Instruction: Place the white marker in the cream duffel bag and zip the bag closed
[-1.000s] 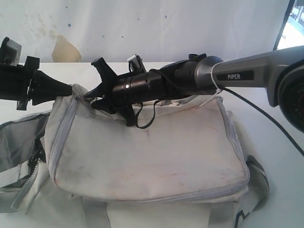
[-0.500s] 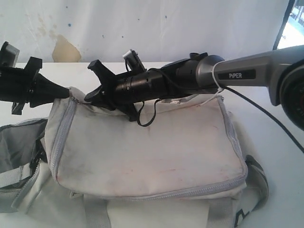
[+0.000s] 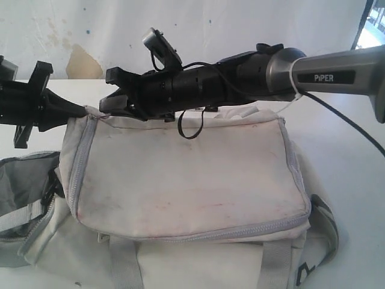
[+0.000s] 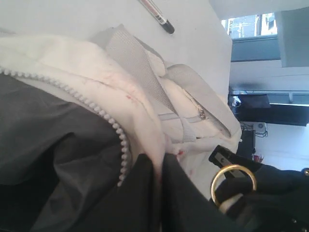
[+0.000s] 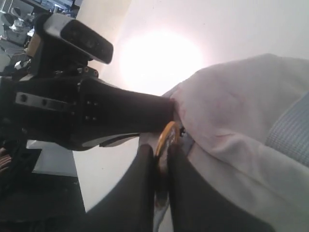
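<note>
Lifted right end effector (image 3: 108,107) pinches ring (image 5: 166,137); marker (image 4: 157,13) shows in left-wrist and exterior views.

The only legible word is "PiPER", in white letters on a black plate (image 3: 329,77) on the right arm's grey link (image 3: 361,60), above the cream duffel bag (image 3: 192,180); the white marker (image 4: 157,13) label is too small to read

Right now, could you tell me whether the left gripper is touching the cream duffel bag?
Touching: the left wrist view shows the left gripper shut, with the rim fabric of the cream duffel bag pinched between its fingers.
</note>
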`<action>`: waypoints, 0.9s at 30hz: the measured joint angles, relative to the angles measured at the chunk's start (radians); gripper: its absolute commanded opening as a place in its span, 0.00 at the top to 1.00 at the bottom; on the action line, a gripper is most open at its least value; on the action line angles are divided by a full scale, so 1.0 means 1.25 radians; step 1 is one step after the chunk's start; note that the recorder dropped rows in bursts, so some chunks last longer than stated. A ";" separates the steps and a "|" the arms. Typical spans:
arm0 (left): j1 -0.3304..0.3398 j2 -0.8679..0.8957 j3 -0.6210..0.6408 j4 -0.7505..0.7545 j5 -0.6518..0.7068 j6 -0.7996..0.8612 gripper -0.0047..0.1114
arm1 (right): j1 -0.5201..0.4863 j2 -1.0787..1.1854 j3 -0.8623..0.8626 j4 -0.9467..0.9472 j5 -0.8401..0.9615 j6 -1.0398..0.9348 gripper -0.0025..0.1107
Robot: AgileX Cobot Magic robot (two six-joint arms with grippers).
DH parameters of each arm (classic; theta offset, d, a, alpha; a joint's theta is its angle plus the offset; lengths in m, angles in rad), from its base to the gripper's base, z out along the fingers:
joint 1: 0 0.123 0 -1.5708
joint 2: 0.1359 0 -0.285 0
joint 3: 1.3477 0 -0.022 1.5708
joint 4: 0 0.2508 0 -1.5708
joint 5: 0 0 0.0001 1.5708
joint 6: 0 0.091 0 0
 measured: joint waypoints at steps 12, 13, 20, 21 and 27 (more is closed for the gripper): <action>0.000 0.000 0.000 -0.024 0.011 -0.096 0.96 | -0.005 -0.005 0.000 -0.123 0.168 0.022 0.98; 0.000 0.000 0.000 -0.025 0.005 -0.119 0.96 | -0.005 -0.009 0.000 -0.151 0.176 0.037 0.98; -0.001 0.000 0.000 -0.039 -0.008 -0.164 0.96 | 0.010 -0.047 0.000 -0.218 0.205 0.058 0.98; -0.001 0.000 0.000 -0.043 -0.008 -0.166 0.96 | 0.016 -0.051 0.000 -0.228 0.205 0.058 0.98; -0.001 0.000 0.000 -0.046 -0.010 -0.167 0.96 | 0.076 -0.074 0.000 -0.327 0.217 0.081 0.98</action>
